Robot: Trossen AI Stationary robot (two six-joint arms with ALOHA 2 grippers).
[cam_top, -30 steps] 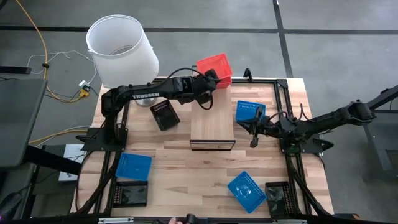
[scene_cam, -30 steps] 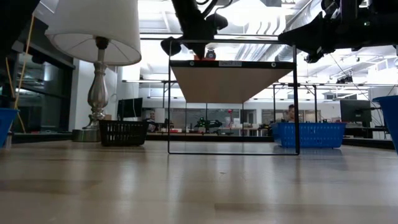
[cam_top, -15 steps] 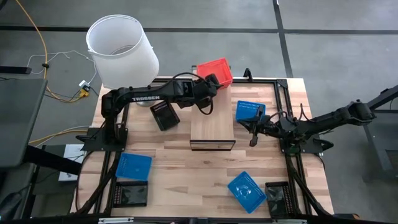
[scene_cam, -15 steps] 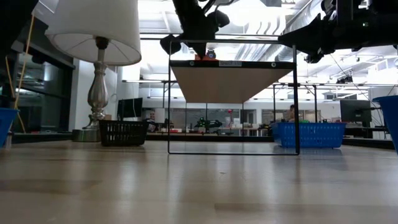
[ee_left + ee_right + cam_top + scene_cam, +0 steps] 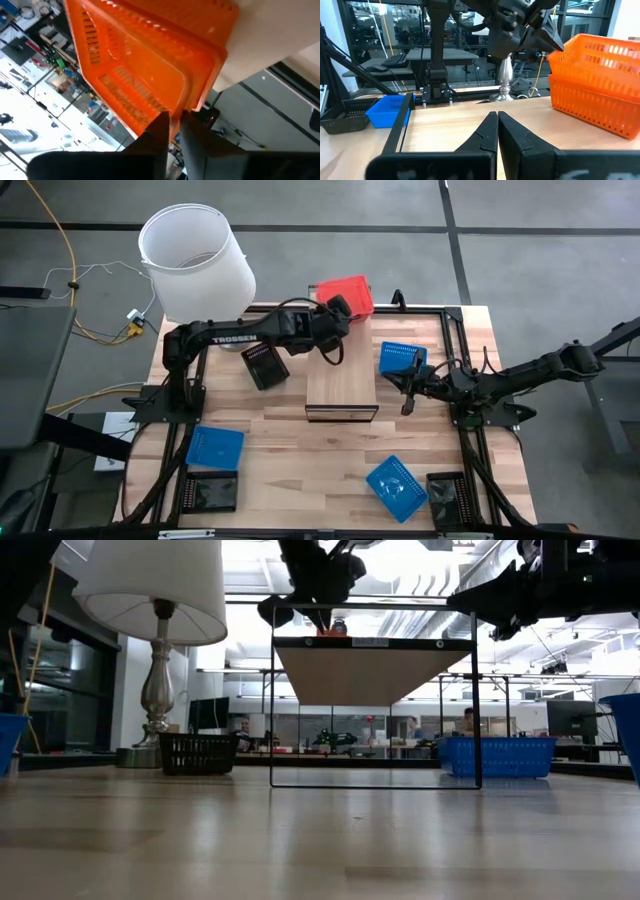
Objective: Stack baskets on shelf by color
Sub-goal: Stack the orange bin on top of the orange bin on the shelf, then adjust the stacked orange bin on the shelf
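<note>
At the near edge of the table (image 5: 300, 455) in the overhead view, two black baskets sit in the corners, one on the left (image 5: 211, 492) and one on the right (image 5: 445, 494), each with a blue basket next to it: a flat one on the left (image 5: 215, 448) and a tilted one on the right (image 5: 398, 484). Farther in, the shelf (image 5: 342, 376) stands at the middle of the table, its pale plank top bare over most of its length. To its right, the right gripper (image 5: 408, 388) hangs over the table beside the shelf, its fingers pressed together and holding nothing; its wrist camera shows the two dark fingers (image 5: 492, 131) meeting at a thin seam above the plank. A third blue basket (image 5: 402, 359) lies just behind that gripper. To the left of the shelf, another black basket (image 5: 265, 364) rests on the table beneath the left arm. At the far end of the shelf, the left gripper (image 5: 338, 311) is starting to let go of the rim of a red basket (image 5: 346, 295), which sits at the plank's back end and reaches out past it; the wrist camera shows the fingers (image 5: 162, 131) slightly apart at the basket's edge. Beyond the table's far left corner stands a lamp with a white shade (image 5: 196, 262).
</note>
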